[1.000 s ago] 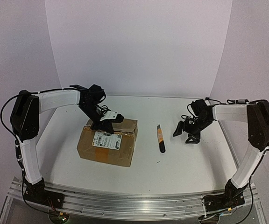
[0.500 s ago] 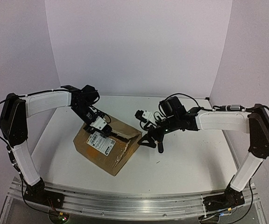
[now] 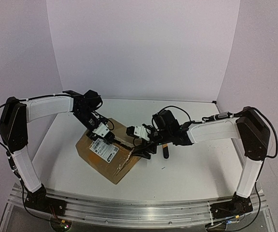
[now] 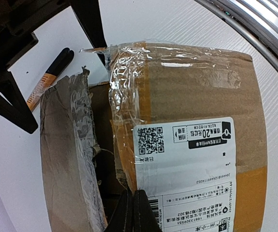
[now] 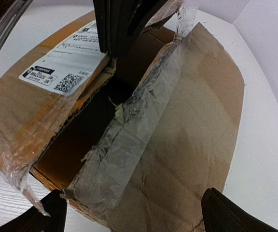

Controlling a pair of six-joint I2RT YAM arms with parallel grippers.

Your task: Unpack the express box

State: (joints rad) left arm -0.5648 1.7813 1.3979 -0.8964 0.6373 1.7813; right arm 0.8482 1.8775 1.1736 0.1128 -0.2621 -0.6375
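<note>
One express box (image 3: 107,162), one knife (image 4: 47,79), left hand (image 3: 113,141), right hand (image 3: 140,151)

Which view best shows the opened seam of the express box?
Right wrist: the express box fills the frame and the dark gap between its taped flaps lies wide. Left wrist shows only a narrow slit beside the label; the top view shows it too small to judge.
</note>
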